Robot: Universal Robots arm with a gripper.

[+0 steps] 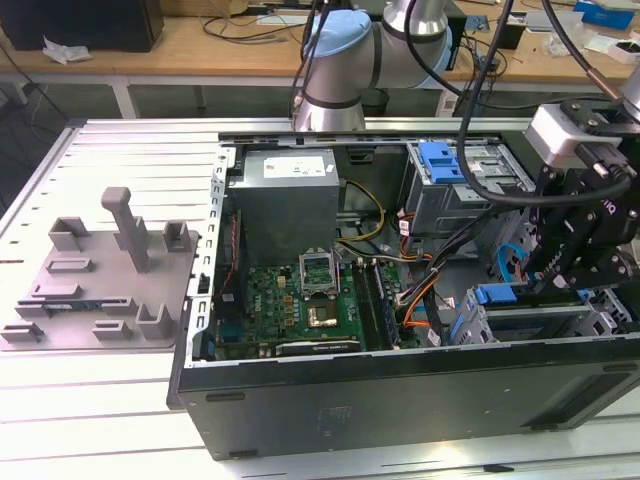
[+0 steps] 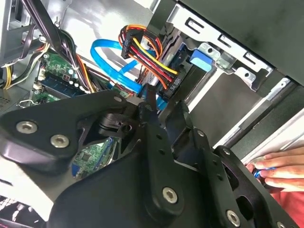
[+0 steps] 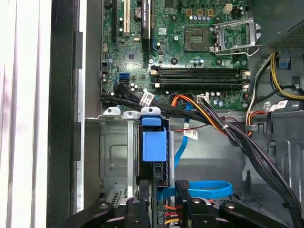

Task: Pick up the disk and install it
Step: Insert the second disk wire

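Note:
The disk (image 3: 153, 142) stands on edge in a slot of the metal drive bay (image 3: 114, 152) at the front corner of the open computer case (image 1: 400, 400). Its blue carrier frame tab faces up, and the same blue tab (image 1: 495, 294) shows in the exterior view and in the second wrist view (image 2: 199, 59). My black gripper (image 3: 164, 192) hangs right over the disk's end near the cables. Its fingers (image 3: 142, 202) stand a little apart, with a blue flat cable (image 3: 204, 189) showing in the gap. In the exterior view the gripper (image 1: 555, 285) is at the case's right end.
A motherboard (image 1: 300, 300), a grey power-supply box (image 1: 285, 195) and bundled cables (image 3: 228, 128) fill the case. A blue bracket (image 1: 440, 160) sits on the far bay. A grey fixture plate (image 1: 100, 290) lies on the exterior view's left. A person's hand (image 2: 280, 171) rests by the case.

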